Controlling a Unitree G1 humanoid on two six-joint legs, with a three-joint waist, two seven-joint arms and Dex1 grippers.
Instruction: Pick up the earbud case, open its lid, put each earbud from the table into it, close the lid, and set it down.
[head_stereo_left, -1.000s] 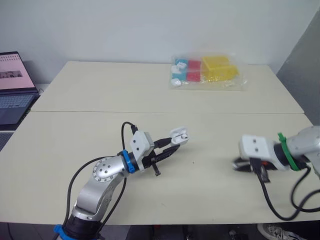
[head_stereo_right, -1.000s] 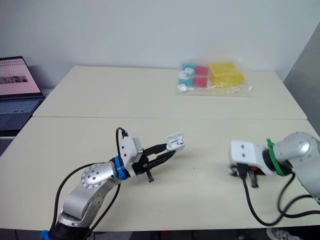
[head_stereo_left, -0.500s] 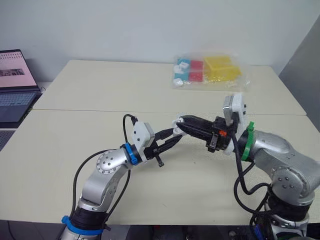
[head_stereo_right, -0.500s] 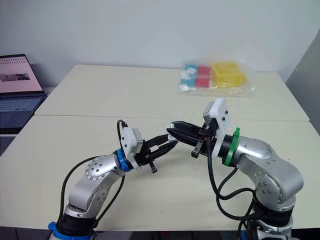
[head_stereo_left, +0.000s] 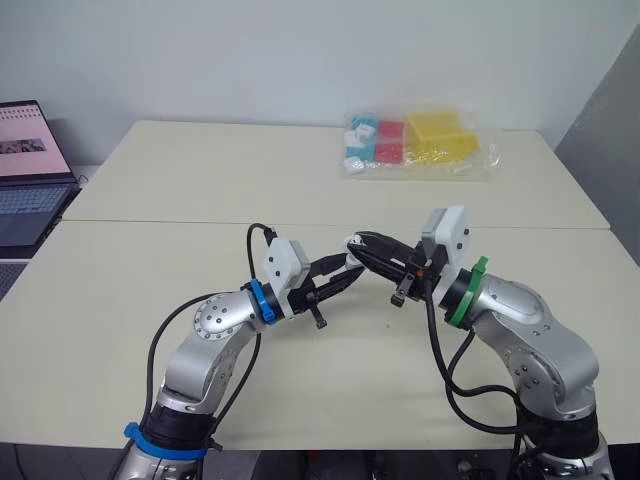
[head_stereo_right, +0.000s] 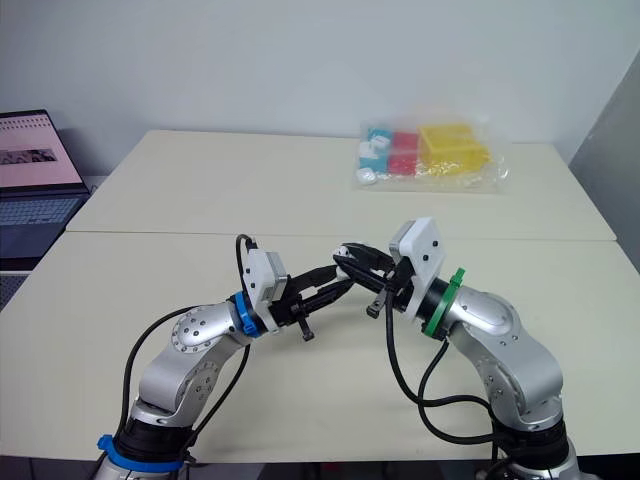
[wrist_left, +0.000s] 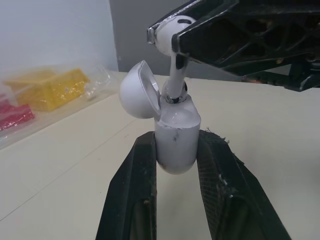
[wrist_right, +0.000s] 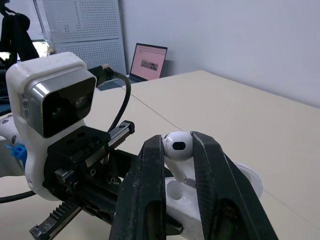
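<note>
At mid-frame, well above the desk (head_stereo_left: 150, 290), the left pincer (wrist_left: 177, 139) is clamped on the white earbud case (wrist_left: 176, 131), its lid (wrist_left: 140, 90) hinged open. The right pincer (wrist_right: 178, 142), meeting it from the right, grips one earbud (wrist_right: 177, 146) by its head, the stem's tip at the case's socket.

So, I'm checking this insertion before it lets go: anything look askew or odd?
Nothing stands out. The left gripper holds the earbud case squarely, lid open; the right gripper holds the earbud, stem at the case's opening.
</note>
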